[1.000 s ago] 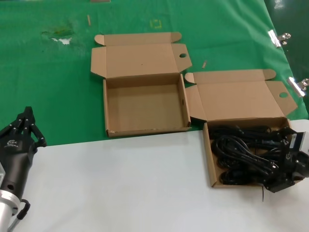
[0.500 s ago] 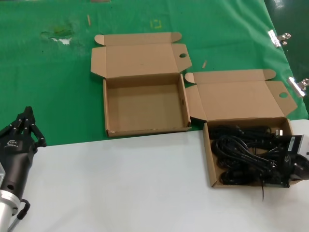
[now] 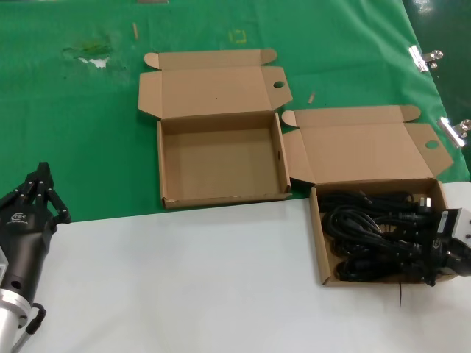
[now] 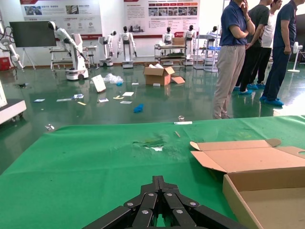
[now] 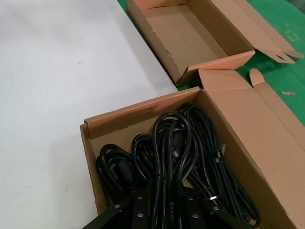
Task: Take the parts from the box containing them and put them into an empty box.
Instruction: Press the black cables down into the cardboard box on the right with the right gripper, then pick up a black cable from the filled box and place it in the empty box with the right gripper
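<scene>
Cords: I see the cords (image 3: pixel 375 235) piled in the full box (image 3: pixel 318 243) at my right, long axes running across the box, side wall to side wall.
Right gripper: my right gripper (image 3: pixel 430 257) is low in the box at the cords' right-hand ends; in the wrist view its fingers (image 5: pixel 143 210) straddle a bundle, but I can't tell whether they have closed on it.
Empty box: the empty box (image 3: pixel 165 165) lies to the left and farther out, just beside the full one.
Left gripper: the left gripper (image 3: pixel 40 193) is parked at the near left, fingers together, holding nothing.
</scene>
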You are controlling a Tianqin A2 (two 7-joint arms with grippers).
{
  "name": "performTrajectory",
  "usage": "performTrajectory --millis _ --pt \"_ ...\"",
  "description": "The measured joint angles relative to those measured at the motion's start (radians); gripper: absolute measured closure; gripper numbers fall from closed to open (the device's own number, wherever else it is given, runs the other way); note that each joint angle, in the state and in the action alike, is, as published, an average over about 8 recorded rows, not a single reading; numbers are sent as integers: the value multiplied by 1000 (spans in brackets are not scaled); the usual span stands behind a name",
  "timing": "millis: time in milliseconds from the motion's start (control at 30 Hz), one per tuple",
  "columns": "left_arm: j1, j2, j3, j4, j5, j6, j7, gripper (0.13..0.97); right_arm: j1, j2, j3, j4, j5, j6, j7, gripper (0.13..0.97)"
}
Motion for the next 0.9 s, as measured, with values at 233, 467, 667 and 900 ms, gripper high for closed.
performTrajectory --millis 233,467,667,900 --pt "0 0 0 0 0 0 0 957 -6 1 5 3 2 2 -11 852" --pt "0 0 0 0 0 0 0 957 -3 8 12 9 9 -4 -27 912" --pt "0 0 0 0 0 0 0 957 4 19 17 19 13 -14 -34 927" --pt "0 0 0 0 0 0 0 957 9 37 23 37 23 -32 -43 927"
